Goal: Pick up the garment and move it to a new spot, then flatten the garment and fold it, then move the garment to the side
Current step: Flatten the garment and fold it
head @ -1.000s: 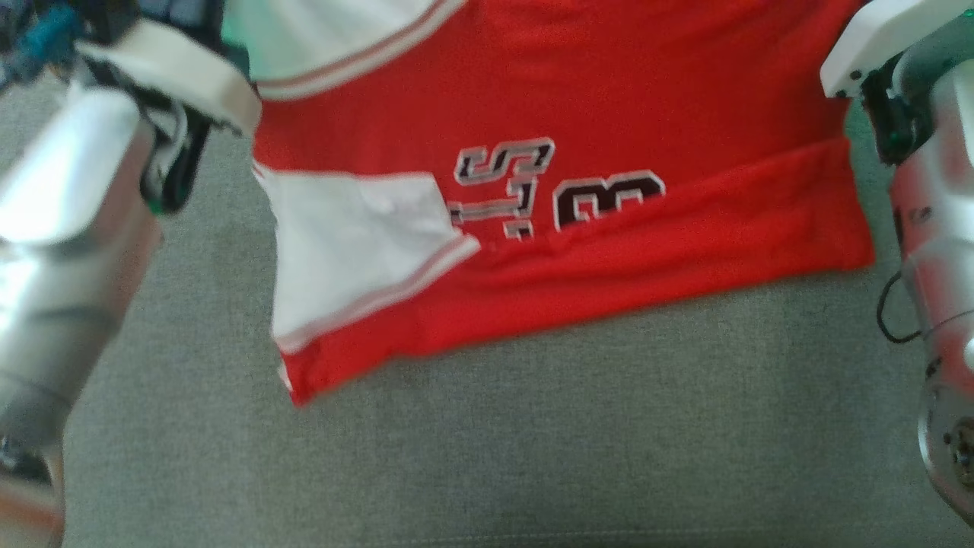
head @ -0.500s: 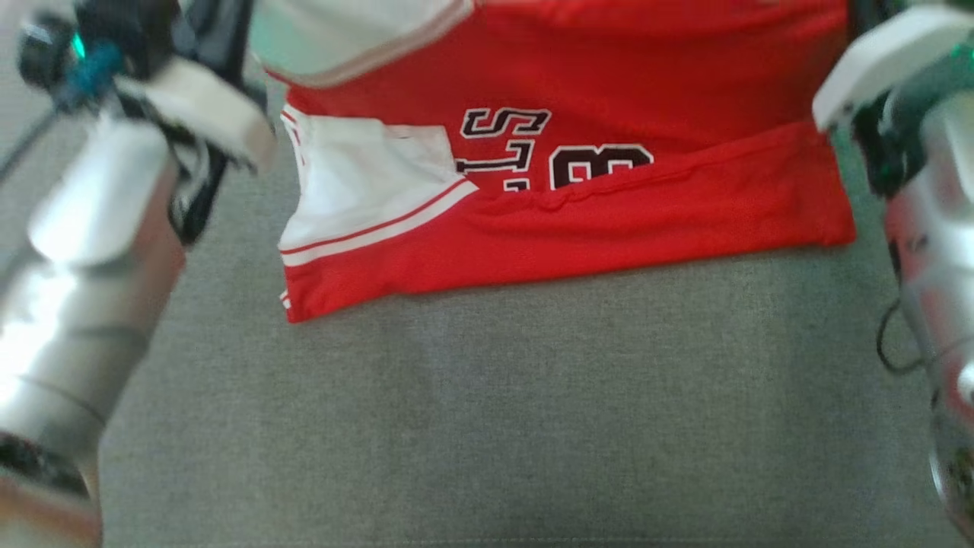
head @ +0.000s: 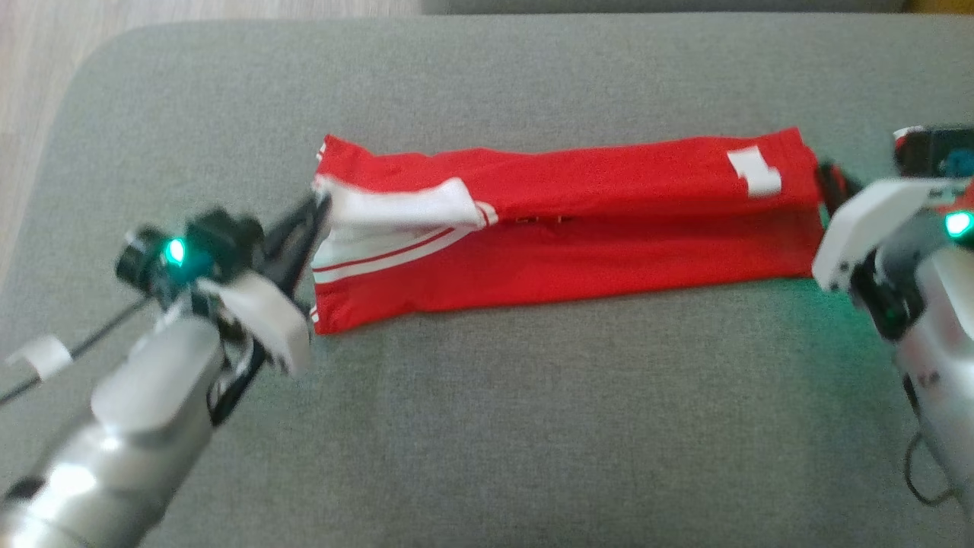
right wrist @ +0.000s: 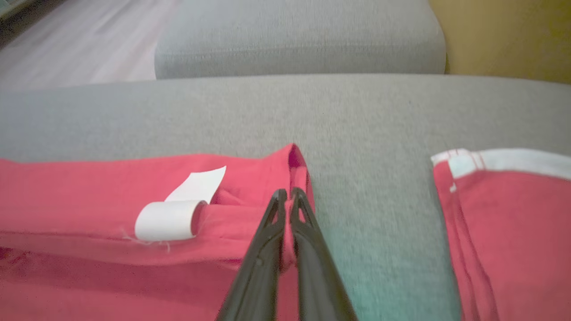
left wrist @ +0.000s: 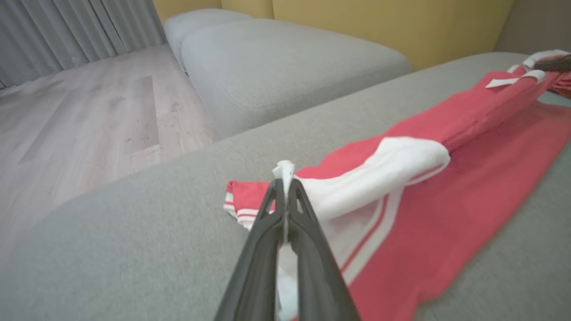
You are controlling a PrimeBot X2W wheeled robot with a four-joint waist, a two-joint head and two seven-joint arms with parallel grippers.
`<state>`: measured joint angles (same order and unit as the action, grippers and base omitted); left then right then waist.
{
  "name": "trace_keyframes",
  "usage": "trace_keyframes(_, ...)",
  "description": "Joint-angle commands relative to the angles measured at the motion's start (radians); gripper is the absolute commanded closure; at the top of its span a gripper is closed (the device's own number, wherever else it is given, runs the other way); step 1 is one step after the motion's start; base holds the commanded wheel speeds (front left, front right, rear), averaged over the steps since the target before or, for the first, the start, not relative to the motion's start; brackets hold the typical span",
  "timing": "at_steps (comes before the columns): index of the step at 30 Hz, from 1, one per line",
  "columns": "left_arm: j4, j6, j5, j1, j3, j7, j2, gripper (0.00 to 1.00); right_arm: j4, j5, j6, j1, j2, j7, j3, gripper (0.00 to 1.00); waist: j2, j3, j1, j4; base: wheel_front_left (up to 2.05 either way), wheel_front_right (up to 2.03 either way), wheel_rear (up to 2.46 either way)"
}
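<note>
Mid-frame, the red garment (head: 578, 251) lies on the grey cushion (head: 533, 426), left tool (left wrist: 284, 182) and right tool (right wrist: 287, 193) each pinched tight on one end.

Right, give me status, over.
Both shut on the garment: left gripper at white edge, right gripper at red corner. Folded long band on grey cushion. Another red cloth apart, by right gripper.

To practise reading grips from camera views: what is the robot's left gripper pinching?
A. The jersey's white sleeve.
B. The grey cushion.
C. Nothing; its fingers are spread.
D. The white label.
A: in the left wrist view the left gripper is shut on the white sleeve of the red jersey.
</note>
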<state>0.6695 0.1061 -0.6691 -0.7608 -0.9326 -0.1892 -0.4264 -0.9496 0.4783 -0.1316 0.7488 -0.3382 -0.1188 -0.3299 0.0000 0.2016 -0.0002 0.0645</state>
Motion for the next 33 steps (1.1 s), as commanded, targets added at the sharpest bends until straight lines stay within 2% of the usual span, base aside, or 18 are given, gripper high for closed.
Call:
trace_keyframes(1,-0.03,-0.001,-0.008,-0.01,0.027,0.009,-0.051,1.0,0.043,0.018,0.001,-0.013,-0.028,-0.021,-0.027,1.0,0.0,-0.011,0.0002,-0.004,0.0,0.0,0.0)
trace_keyframes(9,-0.107,-0.023,-0.021,0.093,-0.014,0.082,-0.088,1.0,0.138,0.088,0.001,-0.121,-0.098,-0.158,-0.104,1.0,0.0,-0.038,0.0002,-0.015,0.0,0.0,0.0)
trace_keyframes(14,-0.124,-0.032,-0.008,0.12,-0.04,0.099,-0.097,1.0,0.18,0.082,0.001,-0.149,-0.13,-0.203,-0.127,1.0,0.0,-0.042,0.0002,-0.024,0.0,0.0,0.0)
trace_keyframes(15,-0.124,-0.032,-0.01,0.126,-0.044,0.103,-0.097,1.0,0.188,0.074,0.001,-0.151,-0.134,-0.191,-0.123,0.56,0.0,-0.042,0.0002,-0.026,0.0,0.0,0.0)
trace_keyframes(16,-0.123,-0.032,-0.015,0.132,-0.046,0.112,-0.096,1.0,0.188,0.073,0.001,-0.153,-0.132,-0.179,-0.109,0.0,0.0,-0.042,0.0002,-0.028,0.0,0.0,0.0)
trace_keyframes(17,-0.124,-0.033,-0.018,0.135,-0.047,0.116,-0.096,0.6,0.191,0.07,0.001,-0.155,-0.129,-0.168,-0.1,0.0,0.0,-0.043,0.0002,-0.029,0.0,0.0,0.0)
trace_keyframes(18,-0.126,-0.04,-0.018,0.136,-0.045,0.111,-0.096,0.12,0.195,0.067,0.001,-0.154,-0.124,-0.152,-0.088,0.0,0.0,-0.044,0.0002,-0.031,0.0,0.0,0.0)
trace_keyframes(19,-0.129,-0.047,-0.018,0.136,-0.041,0.106,-0.096,0.0,0.201,0.065,0.001,-0.152,-0.118,-0.132,-0.074,0.0,0.0,-0.045,0.0002,-0.033,0.0,0.0,0.0)
trace_keyframes(22,-0.137,-0.066,-0.024,0.131,-0.024,0.087,-0.095,0.0,0.213,0.057,0.001,-0.146,-0.103,-0.079,-0.043,0.0,0.0,-0.05,0.0002,-0.036,0.0,0.0,0.0)
trace_keyframes(25,-0.16,-0.098,-0.055,0.122,0.026,0.042,-0.087,0.0,0.231,-0.019,0.001,-0.121,-0.092,0.067,0.009,0.0,0.0,-0.064,0.0002,-0.044,0.0,0.0,0.0)
trace_keyframes(29,-0.214,-0.17,-0.098,0.114,0.13,-0.045,-0.062,0.0,0.242,-0.071,0.001,-0.113,0.007,0.224,0.091,0.0,0.0,-0.095,0.0002,-0.054,0.0,0.0,0.0)
trace_keyframes(33,-0.308,-0.232,-0.1,0.149,0.262,-0.071,-0.029,0.0,0.298,-0.12,0.001,-0.128,0.108,0.333,0.148,0.0,0.0,-0.118,0.0002,-0.062,0.0,0.0,0.0)
